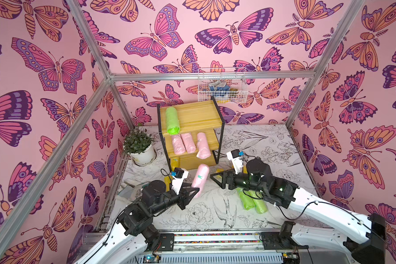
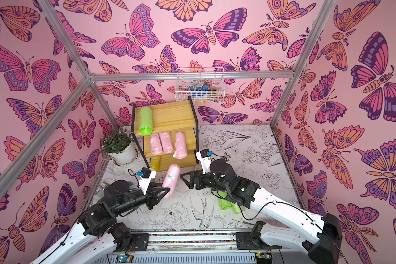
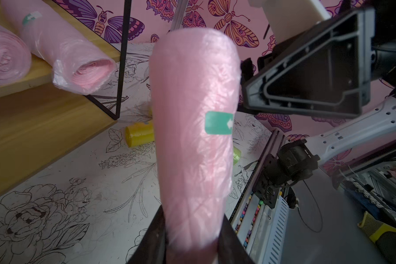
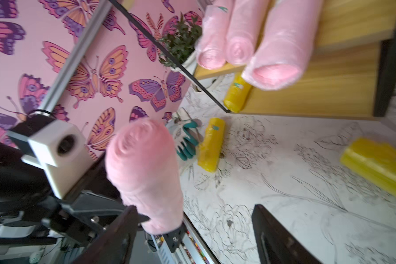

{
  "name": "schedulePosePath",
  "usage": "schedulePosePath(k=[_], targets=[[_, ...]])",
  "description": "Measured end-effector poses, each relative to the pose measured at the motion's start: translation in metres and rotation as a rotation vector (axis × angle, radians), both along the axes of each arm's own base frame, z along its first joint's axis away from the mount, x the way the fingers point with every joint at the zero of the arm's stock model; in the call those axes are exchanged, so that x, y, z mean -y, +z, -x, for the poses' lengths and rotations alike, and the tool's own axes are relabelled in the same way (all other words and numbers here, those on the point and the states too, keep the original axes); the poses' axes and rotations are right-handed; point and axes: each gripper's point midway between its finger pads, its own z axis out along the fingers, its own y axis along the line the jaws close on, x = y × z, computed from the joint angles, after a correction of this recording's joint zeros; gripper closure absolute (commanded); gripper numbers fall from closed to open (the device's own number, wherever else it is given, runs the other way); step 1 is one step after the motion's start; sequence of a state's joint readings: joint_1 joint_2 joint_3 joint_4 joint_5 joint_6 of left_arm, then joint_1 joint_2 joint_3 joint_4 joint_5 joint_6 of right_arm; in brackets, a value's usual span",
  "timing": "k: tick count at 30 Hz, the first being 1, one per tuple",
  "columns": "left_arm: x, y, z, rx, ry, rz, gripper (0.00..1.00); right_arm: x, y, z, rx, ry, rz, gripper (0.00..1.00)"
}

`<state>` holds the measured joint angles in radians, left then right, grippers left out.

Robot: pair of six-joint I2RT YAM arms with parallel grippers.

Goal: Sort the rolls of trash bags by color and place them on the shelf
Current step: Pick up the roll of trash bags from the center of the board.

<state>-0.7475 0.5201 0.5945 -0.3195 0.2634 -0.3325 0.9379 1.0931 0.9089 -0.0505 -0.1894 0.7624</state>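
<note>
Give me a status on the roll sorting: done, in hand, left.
Done: one green roll on the top tier of the shelf, three pink rolls on the middle tier. In hand: the left gripper is shut on a fourth pink roll, in the air before the shelf; the right gripper is open and empty. Left: green rolls and yellow rolls on the table.

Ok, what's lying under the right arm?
Lime green rolls lie side by side on the table, partly beneath the right arm. The arm covers their far ends, so their exact number cannot be told.
</note>
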Motion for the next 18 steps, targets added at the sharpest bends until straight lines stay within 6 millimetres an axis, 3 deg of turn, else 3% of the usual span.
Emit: schedulePosePath(k=[7,11,12,16,18], targets=[[0.005,0.005,0.007,-0.011,-0.023,0.017,1.00,-0.035,0.005,0.000,-0.016,0.113,-0.088,0.19],[0.007,0.006,0.010,-0.015,-0.035,0.022,1.00,-0.041,0.001,0.001,-0.027,0.136,-0.092,0.25],[0.007,0.006,0.011,-0.015,-0.035,0.022,1.00,-0.041,0.002,0.002,-0.027,0.139,-0.093,0.30],[0.008,0.005,0.011,-0.022,-0.035,0.021,1.00,-0.043,0.007,0.003,-0.009,0.152,-0.095,0.72],[0.009,0.004,0.011,-0.026,-0.033,0.018,1.00,-0.042,0.005,0.003,-0.013,0.146,-0.087,0.87]])
